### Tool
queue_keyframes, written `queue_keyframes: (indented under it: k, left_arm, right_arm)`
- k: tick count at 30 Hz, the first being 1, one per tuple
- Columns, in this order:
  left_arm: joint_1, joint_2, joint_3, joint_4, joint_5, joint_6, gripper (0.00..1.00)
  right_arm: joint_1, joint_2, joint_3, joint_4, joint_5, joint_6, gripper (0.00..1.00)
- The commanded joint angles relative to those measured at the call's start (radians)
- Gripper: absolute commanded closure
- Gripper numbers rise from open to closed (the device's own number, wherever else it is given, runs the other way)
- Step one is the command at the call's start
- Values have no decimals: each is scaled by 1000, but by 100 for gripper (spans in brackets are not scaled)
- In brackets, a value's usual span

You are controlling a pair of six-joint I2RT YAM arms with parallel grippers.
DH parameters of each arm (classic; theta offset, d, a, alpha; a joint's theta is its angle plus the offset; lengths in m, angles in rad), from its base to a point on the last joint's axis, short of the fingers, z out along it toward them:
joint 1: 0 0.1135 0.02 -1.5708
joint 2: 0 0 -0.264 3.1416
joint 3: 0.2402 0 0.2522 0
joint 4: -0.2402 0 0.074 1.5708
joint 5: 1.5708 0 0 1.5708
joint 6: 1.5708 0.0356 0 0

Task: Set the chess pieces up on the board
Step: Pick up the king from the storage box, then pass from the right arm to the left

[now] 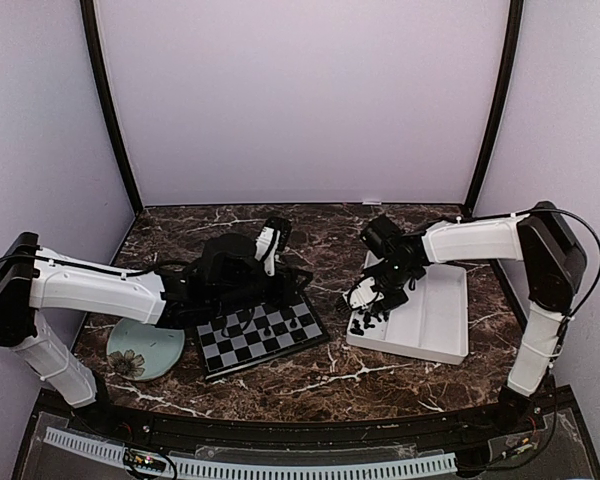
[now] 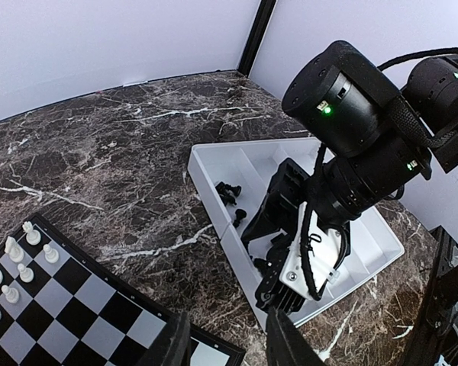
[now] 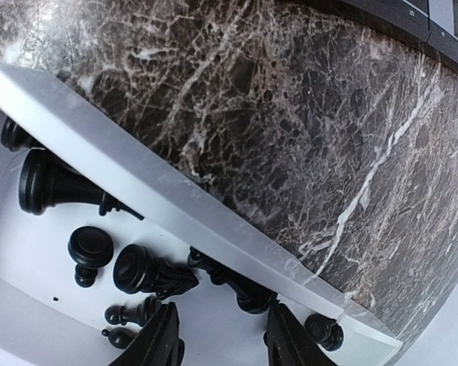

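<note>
Pale-green plate (image 1: pixel 145 350) far left on the bench (image 1: pixel 320 225) | left hand (image 2: pixel 227 343) open, empty, above the chessboard (image 1: pixel 265 335) corner | white chessmen (image 2: pixel 15 267) standing along one board edge | right hand (image 3: pixel 221 343) open, gripping nothing, low over loose black chessmen (image 3: pixel 149 274) in the white tray (image 1: pixel 435 320)

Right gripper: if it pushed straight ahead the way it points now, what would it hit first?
Likely the black chess piece lying in the white tray against its wall, though depth is unclear.
</note>
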Motion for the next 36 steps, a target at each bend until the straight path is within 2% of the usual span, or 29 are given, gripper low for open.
queue_keyframes:
  k: [1,7,14,24,29,36]
  left_arm:
    - [1,3,28,14,-3,6,65]
    - [0,-6,18,8,-6,1,65]
    - [0,-14,7,7,-17,-3,65]
    - [0,1,9,24,-5,-3,65]
    - [0,21,35,12,25,10,65]
    - [2,89,125,-17,122,-21,64]
  right_arm:
    - [16,1,-7,-2,-24,-8,58]
    - [18,68,22,-11,-9,0,59]
    - [-8,120,104,-128,-10,18,66]
    - [-55,113,125,-174,-78,94,81]
    - [-114,56,140,-179,-201,193,85]
    - [-251,-85,111,-118,-484,403,86]
